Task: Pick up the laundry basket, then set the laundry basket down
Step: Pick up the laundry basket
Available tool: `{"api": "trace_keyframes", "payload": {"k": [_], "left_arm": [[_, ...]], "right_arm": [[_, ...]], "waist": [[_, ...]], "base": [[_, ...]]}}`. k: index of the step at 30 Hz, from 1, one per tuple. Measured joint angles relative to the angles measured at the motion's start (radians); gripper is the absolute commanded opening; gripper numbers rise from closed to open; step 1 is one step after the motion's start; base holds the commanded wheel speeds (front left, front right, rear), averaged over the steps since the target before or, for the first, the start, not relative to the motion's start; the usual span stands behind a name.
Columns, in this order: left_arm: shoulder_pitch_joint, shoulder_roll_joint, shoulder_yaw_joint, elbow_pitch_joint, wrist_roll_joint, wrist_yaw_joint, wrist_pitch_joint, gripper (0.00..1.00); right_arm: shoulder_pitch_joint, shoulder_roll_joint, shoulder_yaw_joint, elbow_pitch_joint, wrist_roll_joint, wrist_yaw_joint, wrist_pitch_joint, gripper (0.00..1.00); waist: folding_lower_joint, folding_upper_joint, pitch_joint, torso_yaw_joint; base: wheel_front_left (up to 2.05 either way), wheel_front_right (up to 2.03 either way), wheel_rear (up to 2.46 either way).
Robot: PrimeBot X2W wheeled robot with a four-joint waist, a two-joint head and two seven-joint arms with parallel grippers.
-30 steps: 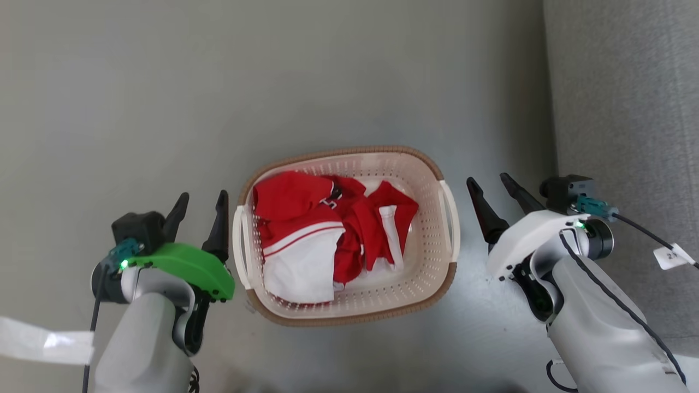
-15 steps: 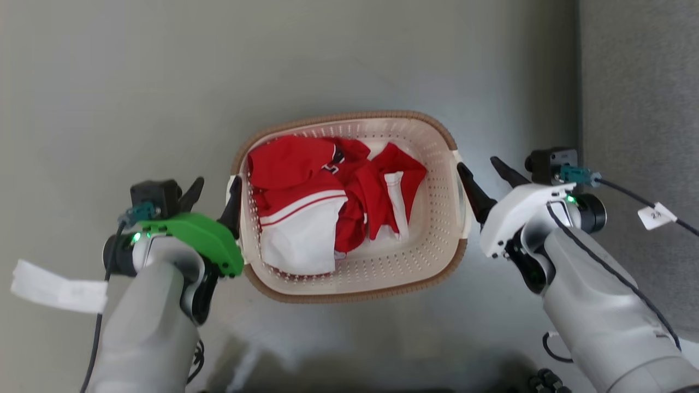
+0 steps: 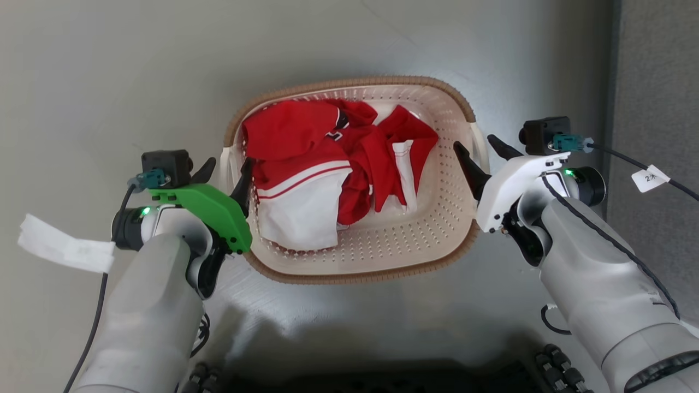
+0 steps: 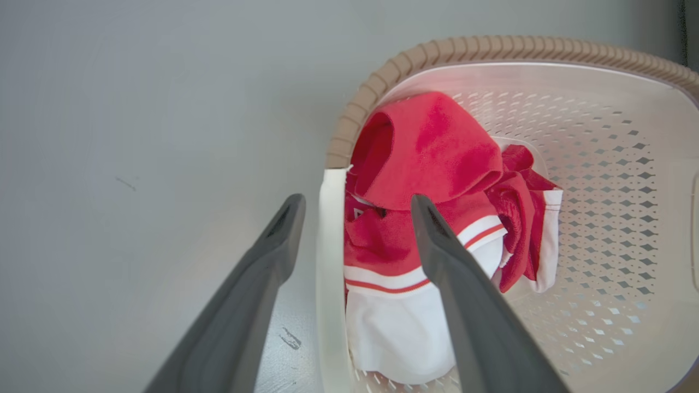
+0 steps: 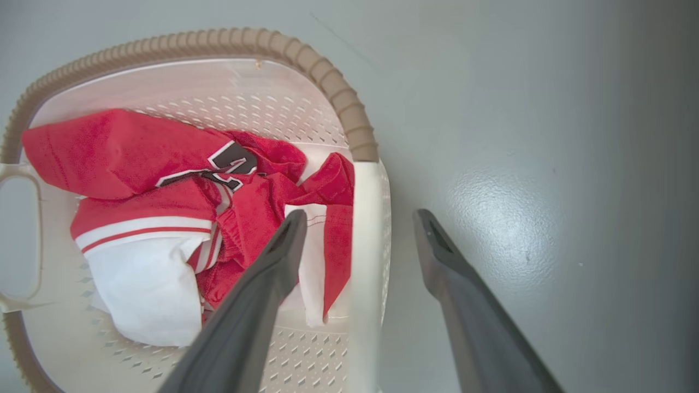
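The laundry basket (image 3: 355, 275) is cream-white and perforated, with a brown woven-look rim, and stands on the grey floor holding red and white clothes (image 3: 327, 164). My left gripper (image 3: 226, 169) is open and straddles the basket's left white handle (image 4: 327, 245): one finger is outside the wall, the other inside over the clothes. My right gripper (image 3: 474, 143) is open too and straddles the right handle (image 5: 368, 245) the same way. In the left wrist view the left gripper (image 4: 356, 199) has the handle between its fingers, apart from both. In the right wrist view the right gripper (image 5: 359, 214) stands likewise beside the basket rim (image 5: 218, 41).
A grey textured surface (image 3: 655, 82) runs along the right edge of the floor. White tags hang from the wrist cables at left (image 3: 60, 248) and right (image 3: 650, 177). The robot's dark base (image 3: 382, 376) shows at the bottom.
Both grippers have moved inward from beside the basket to straddle its handles. The camera has shifted, so the basket looks larger and higher in the head view.
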State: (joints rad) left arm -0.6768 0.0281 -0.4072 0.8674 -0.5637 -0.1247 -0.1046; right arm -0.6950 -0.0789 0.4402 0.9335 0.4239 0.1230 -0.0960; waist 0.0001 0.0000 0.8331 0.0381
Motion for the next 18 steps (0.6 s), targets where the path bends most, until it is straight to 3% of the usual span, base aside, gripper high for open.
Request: {"api": "trace_keyframes", "payload": {"k": [18], "left_arm": [[-0.069,-0.004,-0.083,0.08,-0.098,-0.003,0.044,1.0]], "right_arm": [[-0.073,0.006,0.018,0.099,0.026,0.0,0.001,1.0]], "waist": [[-0.0001,0.0,0.069,0.016]], "base": [[0.0,0.0,0.0]]}}
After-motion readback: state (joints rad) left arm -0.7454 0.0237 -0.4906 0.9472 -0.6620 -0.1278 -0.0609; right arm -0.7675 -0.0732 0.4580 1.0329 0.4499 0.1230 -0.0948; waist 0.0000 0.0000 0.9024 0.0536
